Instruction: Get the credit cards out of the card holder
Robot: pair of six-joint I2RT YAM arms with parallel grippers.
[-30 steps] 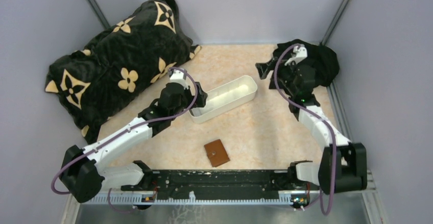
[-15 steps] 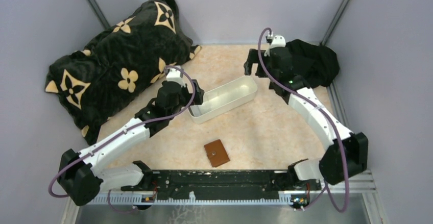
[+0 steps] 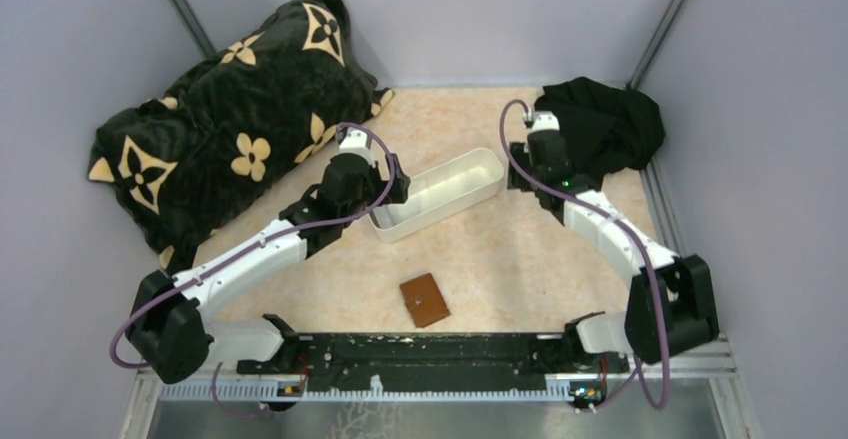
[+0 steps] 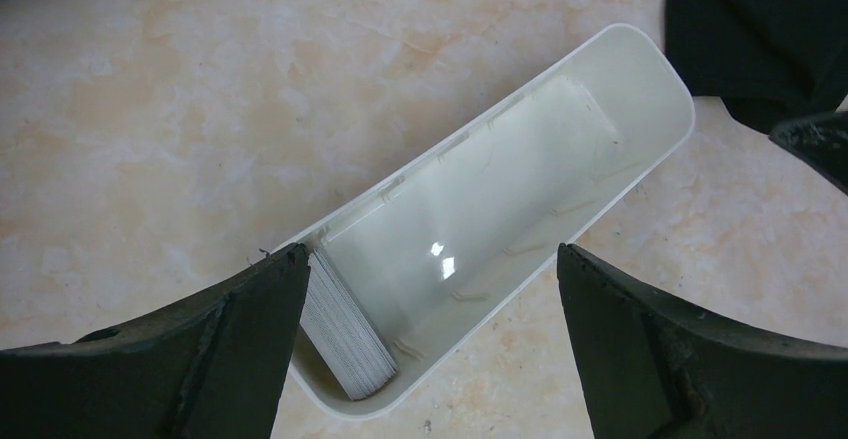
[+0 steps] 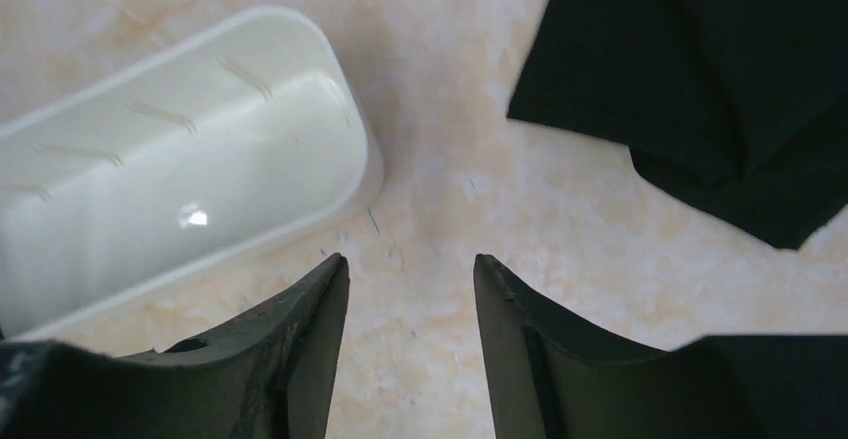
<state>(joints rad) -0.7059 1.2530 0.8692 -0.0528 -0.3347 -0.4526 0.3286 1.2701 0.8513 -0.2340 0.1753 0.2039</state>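
**Card holder lies behind both pincers**

The small brown leather card holder (image 3: pixel 425 300) lies flat and closed on the marbled beige table (image 3: pixel 520 249), near the arms' bases. No credit cards show outside it. Both pincers are farther out, at the long white plastic tray (image 3: pixel 440 191). The left gripper (image 4: pixel 430 259) is spread wide over one end, holding nothing. The right gripper (image 5: pixel 410 269) stands at a narrow gap, empty, just beside the other end. From either, the holder lies back toward the bases, sitting skewed to the table edge, and the left arm looks somewhat nearer.
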